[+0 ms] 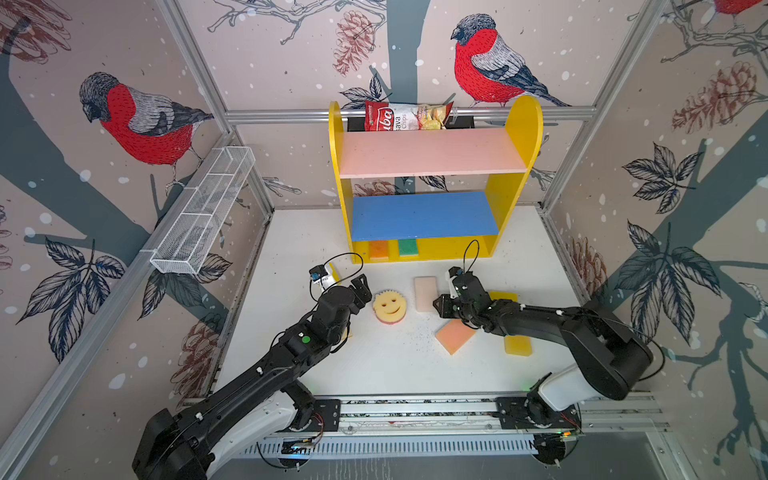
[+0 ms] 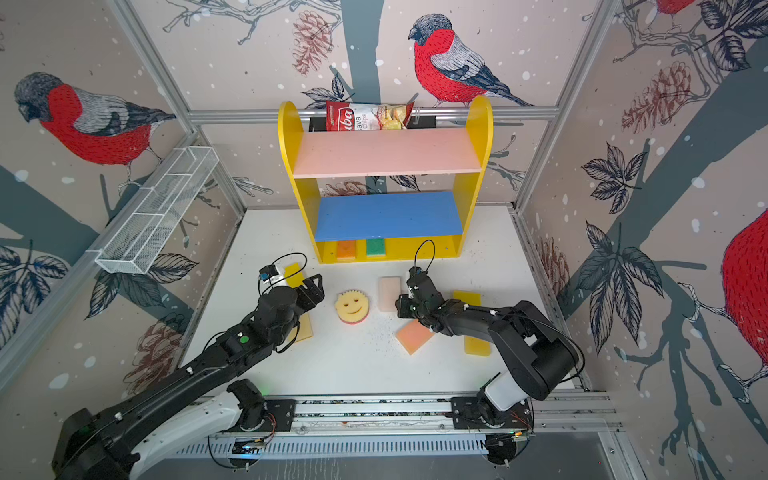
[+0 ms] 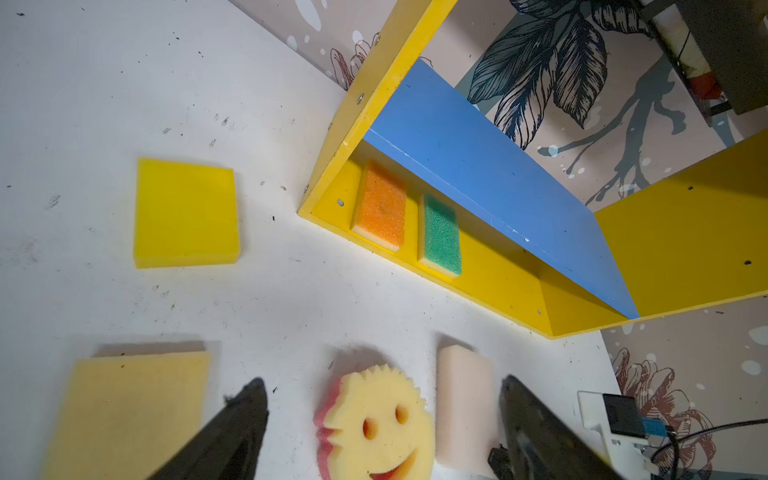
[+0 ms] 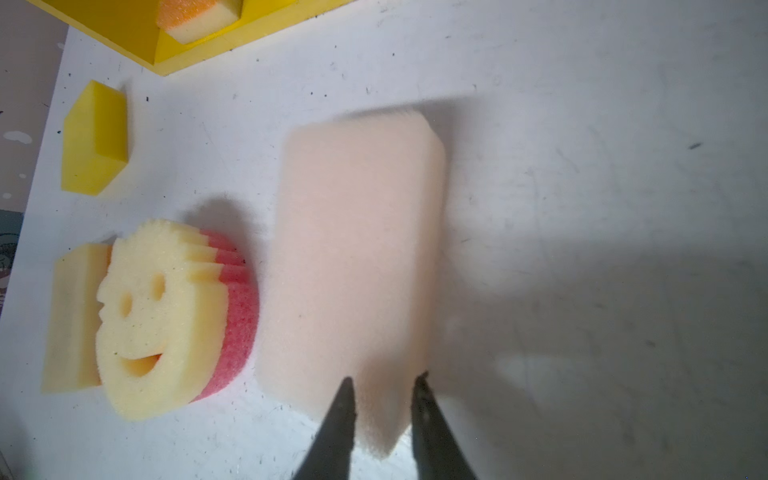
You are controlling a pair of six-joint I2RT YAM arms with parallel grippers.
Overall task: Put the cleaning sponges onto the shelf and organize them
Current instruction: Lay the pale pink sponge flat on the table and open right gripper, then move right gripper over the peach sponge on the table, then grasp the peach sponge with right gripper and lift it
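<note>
Right gripper [image 4: 384,378], part-open over the cream sponge [image 4: 357,249], may pinch just its corner and knock the smiley [image 4: 162,320] at its nine o'clock; left gripper [image 3: 382,381] released.

The left arm [image 2: 232,349] hides most of a pale yellow sponge [image 2: 306,330] in a top view.

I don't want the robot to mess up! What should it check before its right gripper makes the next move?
1. Right gripper open above the cream sponge: ok.
2. Cream sponge gripped: not ok, it seems to lie flat on the table.
3. Room on the shelf base beside the green sponge: ok.
4. Table between cream sponge and shelf bare: ok.
5. Left gripper apart from the right one, smiley between them: ok.
</note>
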